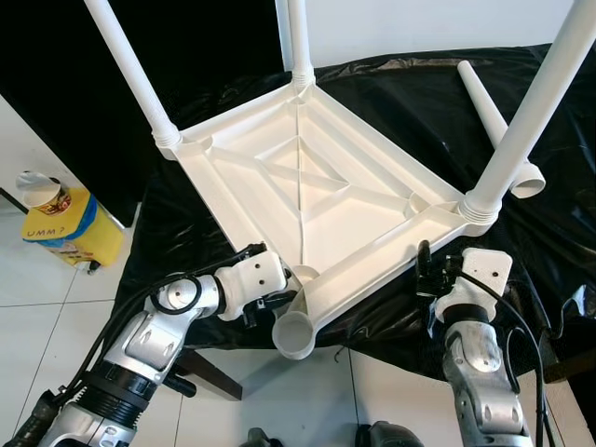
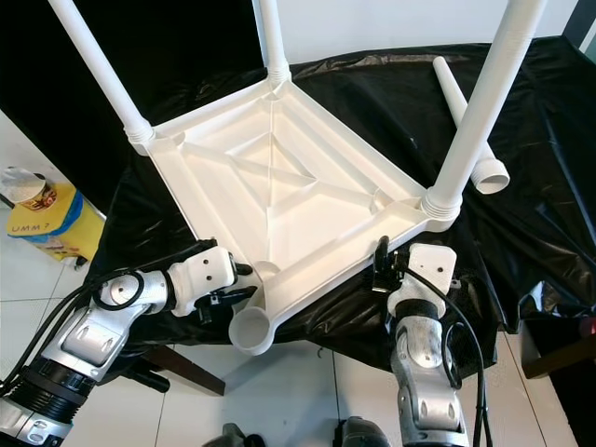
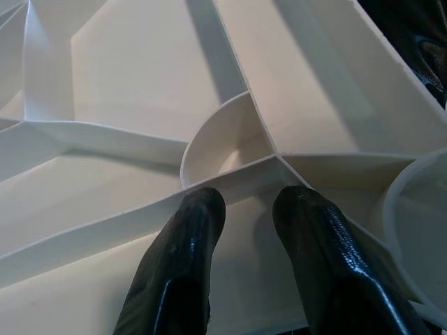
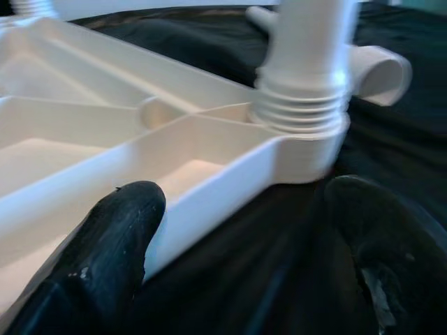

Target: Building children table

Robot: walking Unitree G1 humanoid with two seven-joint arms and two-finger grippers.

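Observation:
A white plastic tabletop lies upside down on a black sheet. Three white legs stand screwed into its corners: left, back and right. The near corner's socket is empty and hangs over the sheet's edge. A loose fourth leg lies at the back right. My left gripper is against the tabletop's rim beside the empty socket, its fingers slightly apart. My right gripper is open just in front of the right corner, where the threaded leg base shows.
A yellow carton with a paper cup on it stands on the white tiled floor at the left. The black sheet drapes over the support's near edge. A dark bar slants out beneath my left arm.

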